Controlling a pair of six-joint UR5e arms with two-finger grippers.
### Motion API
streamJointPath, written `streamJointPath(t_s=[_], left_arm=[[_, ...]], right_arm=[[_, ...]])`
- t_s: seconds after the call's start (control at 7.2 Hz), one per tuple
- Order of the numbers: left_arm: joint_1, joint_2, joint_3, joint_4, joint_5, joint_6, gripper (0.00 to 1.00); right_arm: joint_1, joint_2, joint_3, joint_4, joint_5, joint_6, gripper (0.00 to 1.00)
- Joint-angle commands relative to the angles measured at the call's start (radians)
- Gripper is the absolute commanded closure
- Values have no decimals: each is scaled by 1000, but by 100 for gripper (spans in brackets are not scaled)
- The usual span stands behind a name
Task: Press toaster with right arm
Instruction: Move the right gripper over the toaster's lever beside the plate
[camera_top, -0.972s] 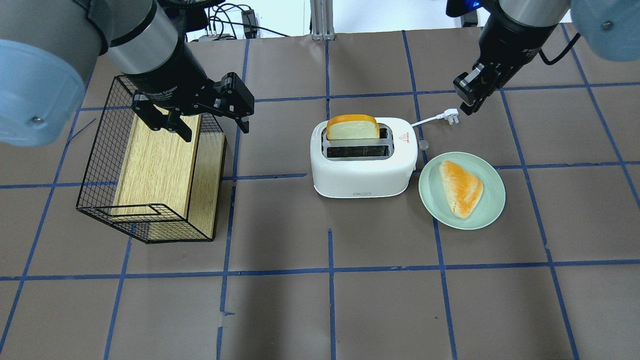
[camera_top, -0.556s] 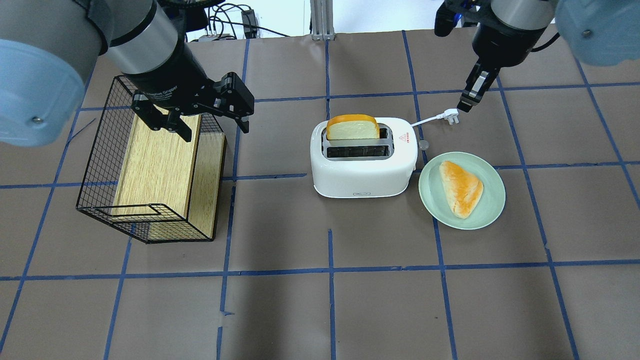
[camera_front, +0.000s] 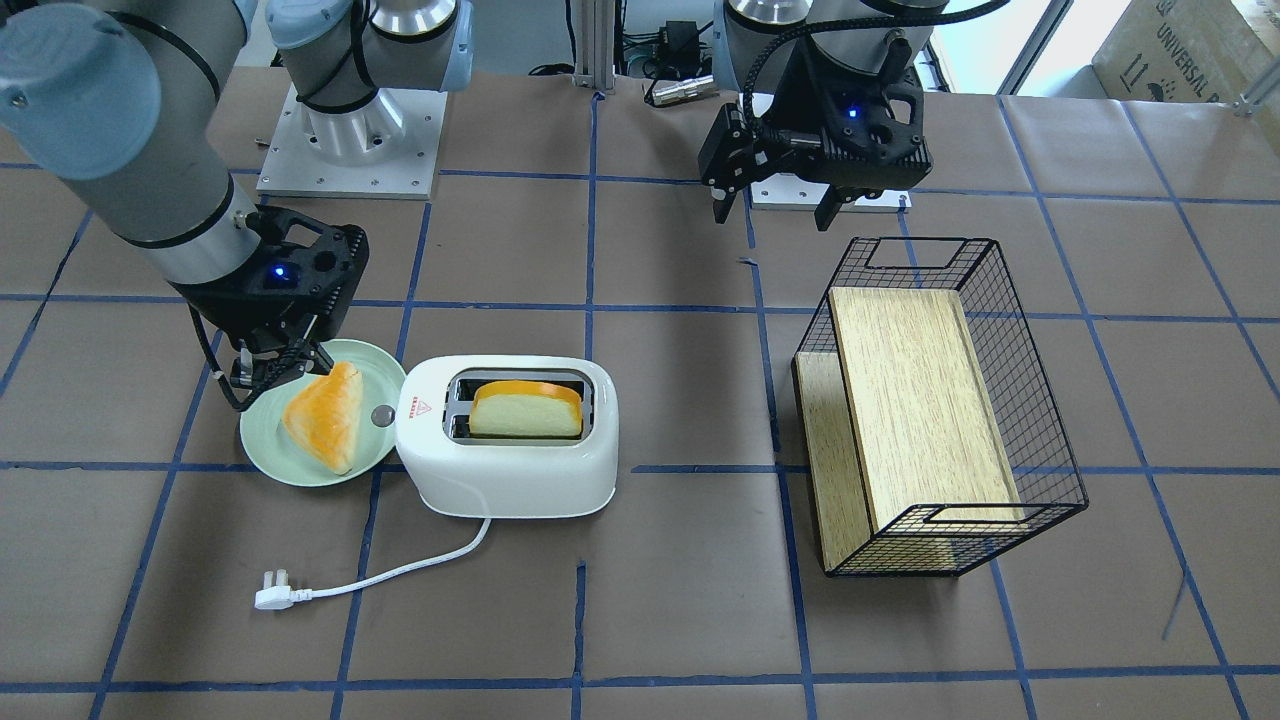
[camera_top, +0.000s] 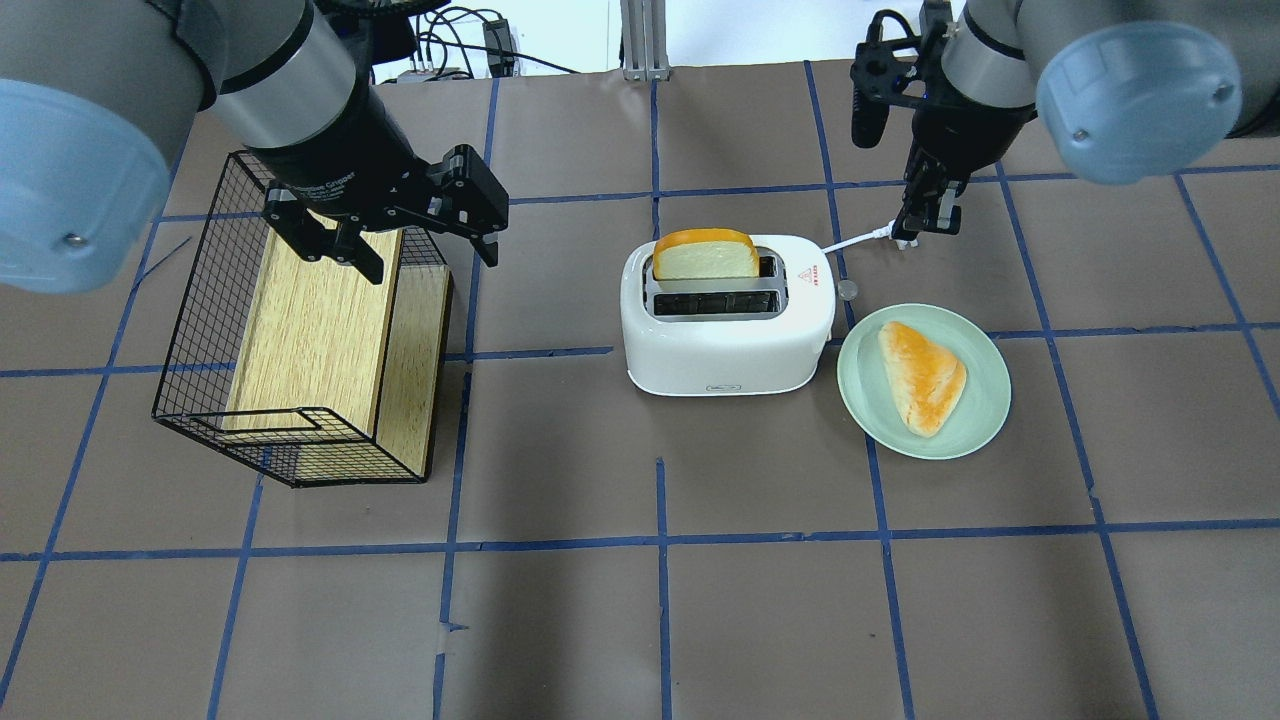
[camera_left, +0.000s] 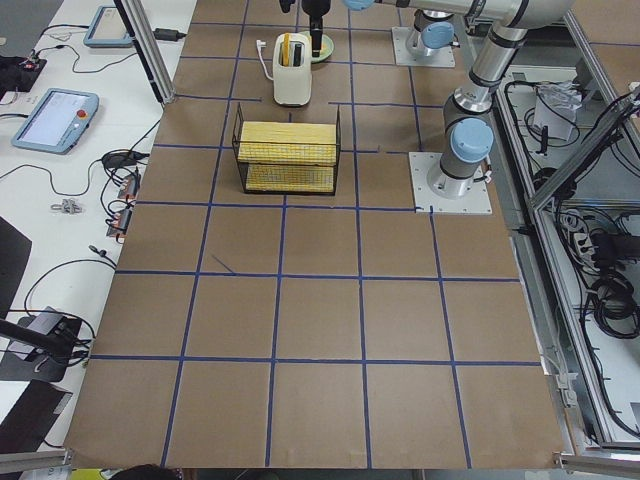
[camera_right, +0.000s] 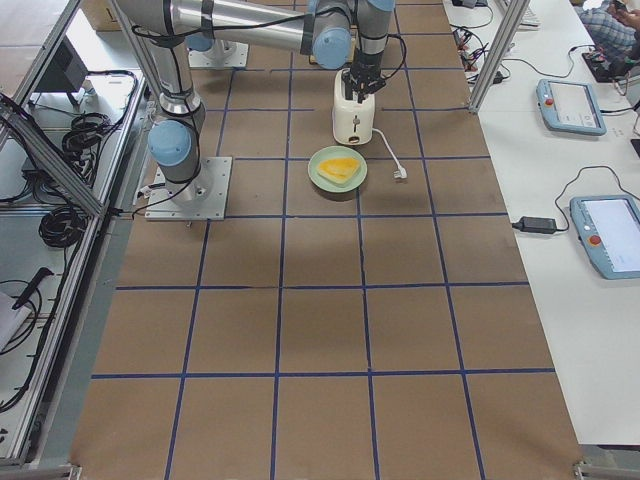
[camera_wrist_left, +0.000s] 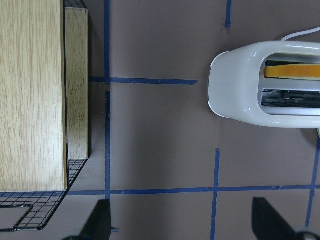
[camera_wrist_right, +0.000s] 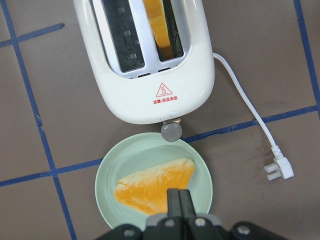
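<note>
The white toaster (camera_top: 727, 340) stands mid-table with a bread slice (camera_top: 705, 257) upright in its far slot. Its grey round lever (camera_top: 848, 291) sticks out of the end that faces the plate, and shows in the right wrist view (camera_wrist_right: 171, 132). My right gripper (camera_top: 925, 215) is shut and empty. It hangs above the table to the right of the toaster, over the green plate. In the right wrist view its fingers (camera_wrist_right: 179, 202) point down over the plate, short of the lever. My left gripper (camera_top: 415, 245) is open and empty above the bare table beside the basket.
A pale green plate (camera_top: 985, 400) with a triangular bread piece (camera_top: 922, 375) lies right beside the lever. A black wire basket (camera_top: 200, 330) holding a wooden block (camera_top: 310, 340) stands on the left. Blue tape lines grid the brown table.
My right gripper has swung left and turned about its axis, so it now shows edge-on over the plate, nearer the toaster's lever end. The left arm has not moved.
</note>
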Motion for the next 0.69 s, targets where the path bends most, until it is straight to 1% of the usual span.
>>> streamJointPath(t_s=[0.0, 0.14, 0.28, 0.56], left_arm=[[0, 0, 0, 0, 0, 0, 0], [0, 0, 0, 0, 0, 0, 0], [0, 0, 0, 0, 0, 0, 0], [0, 0, 0, 0, 0, 0, 0]], right_arm=[[2, 8, 117, -185, 1, -44, 89], [2, 32, 109, -205, -1, -43, 89], [15, 37, 119, -206, -3, -44, 89], [67, 60, 118, -255, -68, -44, 89]])
